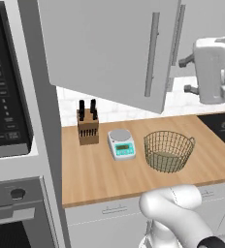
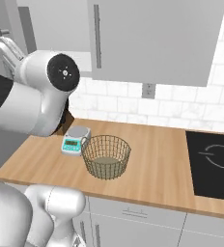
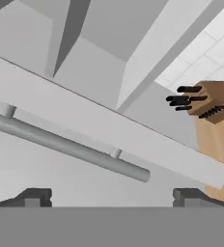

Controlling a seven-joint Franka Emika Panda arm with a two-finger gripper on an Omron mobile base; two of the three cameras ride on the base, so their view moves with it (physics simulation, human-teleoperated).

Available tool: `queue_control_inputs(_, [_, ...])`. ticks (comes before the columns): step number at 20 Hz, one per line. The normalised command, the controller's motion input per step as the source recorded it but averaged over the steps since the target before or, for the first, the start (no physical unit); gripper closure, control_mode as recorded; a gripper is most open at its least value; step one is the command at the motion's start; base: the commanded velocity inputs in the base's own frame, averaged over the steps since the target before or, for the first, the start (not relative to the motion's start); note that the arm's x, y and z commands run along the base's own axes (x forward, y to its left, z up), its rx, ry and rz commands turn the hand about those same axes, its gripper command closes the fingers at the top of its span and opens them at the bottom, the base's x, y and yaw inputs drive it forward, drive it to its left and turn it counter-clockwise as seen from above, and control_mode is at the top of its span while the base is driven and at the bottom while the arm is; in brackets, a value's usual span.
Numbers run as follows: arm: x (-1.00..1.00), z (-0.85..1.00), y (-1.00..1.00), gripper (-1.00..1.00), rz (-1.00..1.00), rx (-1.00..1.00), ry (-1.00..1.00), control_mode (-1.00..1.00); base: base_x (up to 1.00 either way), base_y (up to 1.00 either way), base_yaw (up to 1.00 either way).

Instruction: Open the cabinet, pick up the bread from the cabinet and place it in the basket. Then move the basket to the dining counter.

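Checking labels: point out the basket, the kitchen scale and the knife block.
basket (image 1: 168,151), left base view, front mesh wall.
kitchen scale (image 1: 121,142), left base view, round weighing plate and body.
knife block (image 1: 88,129), left base view, wooden front face.

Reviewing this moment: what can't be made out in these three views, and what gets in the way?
- Bread: the cabinet interior is screened by its swung-out door in the left base view, and by the arm and the closed door in the right base view.
- Knife block: in the right base view the arm covers nearly all of it.
- Basket contents: mesh too fine to tell.
- Gripper: open, tips cut off at the hand view's bottom.
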Motion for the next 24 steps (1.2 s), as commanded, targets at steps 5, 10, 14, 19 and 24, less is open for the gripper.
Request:
queue_control_inputs(5, [0.10,0.10,-0.61,-1.00,0.00,0.11,0.05,-1.00,0.00,0.00,0.00])
queue_control_inputs(10, [0.31,-0.12,-0.19,-1.00,0.00,0.14,0.00,-1.00,0.00,0.00,0.00])
queue_control_inputs(14, [0.88,-0.29,0.38,-1.00,0.00,0.17,-0.04,-1.00,0.00,0.00,0.00])
queue_control_inputs(19, [0.65,0.00,0.65,-1.00,0.00,0.03,-0.01,-1.00,0.00,0.00,0.00])
queue_control_inputs(24, [0.34,0.15,0.68,-1.00,0.02,0.00,0.20,-1.00,0.00,0.00,0.00])
